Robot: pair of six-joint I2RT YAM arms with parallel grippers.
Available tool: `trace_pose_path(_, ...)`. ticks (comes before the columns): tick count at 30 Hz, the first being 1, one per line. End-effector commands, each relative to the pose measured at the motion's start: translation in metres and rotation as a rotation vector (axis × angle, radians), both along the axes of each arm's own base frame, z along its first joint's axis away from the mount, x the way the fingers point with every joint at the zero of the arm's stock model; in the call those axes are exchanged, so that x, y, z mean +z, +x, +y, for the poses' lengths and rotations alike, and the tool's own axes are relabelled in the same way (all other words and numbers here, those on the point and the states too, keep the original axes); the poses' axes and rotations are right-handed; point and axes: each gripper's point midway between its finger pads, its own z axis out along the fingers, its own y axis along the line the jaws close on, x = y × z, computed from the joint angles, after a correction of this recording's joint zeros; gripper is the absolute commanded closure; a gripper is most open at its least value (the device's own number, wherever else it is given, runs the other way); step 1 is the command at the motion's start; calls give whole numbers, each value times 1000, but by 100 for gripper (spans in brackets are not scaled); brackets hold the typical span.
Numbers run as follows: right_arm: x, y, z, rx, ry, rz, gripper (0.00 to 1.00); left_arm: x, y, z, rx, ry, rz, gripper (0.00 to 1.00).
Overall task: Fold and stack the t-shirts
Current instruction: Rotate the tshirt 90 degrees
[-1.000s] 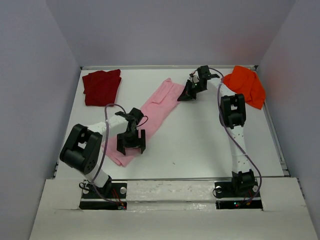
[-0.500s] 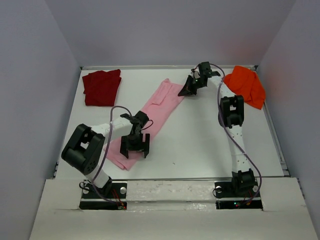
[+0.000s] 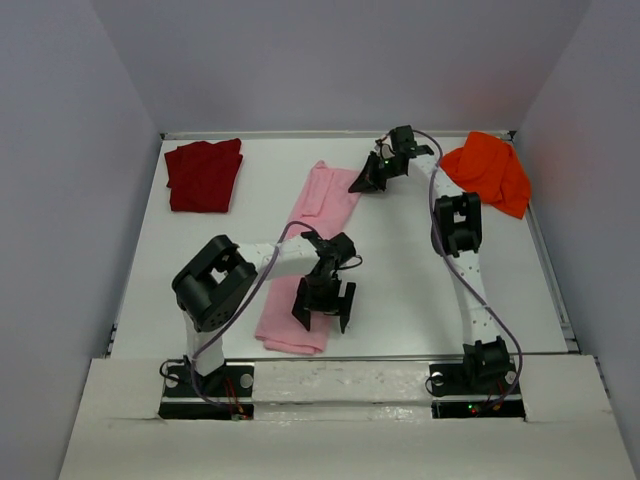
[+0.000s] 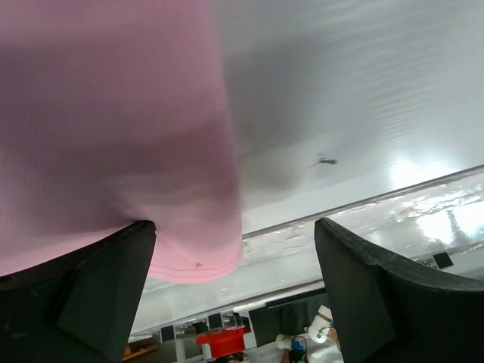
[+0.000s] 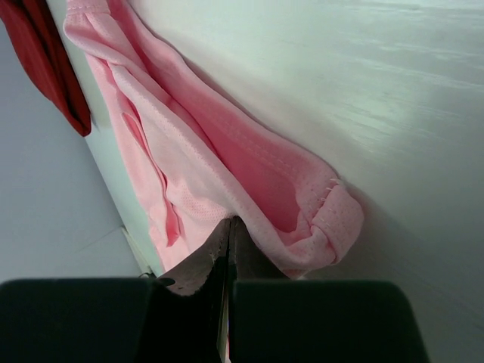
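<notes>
The light pink t-shirt [image 3: 322,200] lies as a long narrow strip running from the back of the table toward the near edge. My right gripper [image 3: 357,185] is at its far right corner, shut on a bunched fold of the pink cloth [image 5: 197,151] at its tips [image 5: 230,221]. My left gripper [image 3: 323,320] hovers open over the strip's near end. The pink hem [image 4: 113,113] lies by its left finger [image 4: 98,287], and bare table lies between the jaws [image 4: 234,227]. The dark red t-shirt [image 3: 203,175] lies folded at the back left and shows in the right wrist view [image 5: 45,53]. The orange t-shirt [image 3: 492,172] lies crumpled at the back right.
Grey walls close in the white table [image 3: 400,280] on three sides. A raised rail [image 3: 340,357] runs along its near edge, just past the pink strip's end. The right arm's links [image 3: 462,225] stand between the pink and orange shirts.
My left gripper swung right and nearer, and the strip's near end moved right. My right gripper carried the far corner left. The strip turned from slanted to nearly front-to-back.
</notes>
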Motion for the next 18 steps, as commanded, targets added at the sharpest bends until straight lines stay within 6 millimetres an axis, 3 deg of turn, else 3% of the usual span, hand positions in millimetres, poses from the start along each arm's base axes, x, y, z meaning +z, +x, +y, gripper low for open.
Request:
trace_pose_path(1, -18, -8, 29, 44, -3, -4, 100, -2, 8, -51, -43, -132, -37, 1)
trace_pose_path(7, -6, 7, 43, 21, 52, -52, 100, 4, 3, -78, -102, -161, -40, 1)
trace_pose_path(9, 11, 19, 48, 8, 90, -87, 100, 8, 1, -84, -111, -175, -36, 1)
trace_pose_path(15, 17, 31, 42, -10, 134, -128, 100, 10, -11, -86, -146, -167, -27, 1)
trace_pose_path(18, 31, 34, 38, 5, 142, -180, 100, 22, -5, -85, -132, -172, -81, 1)
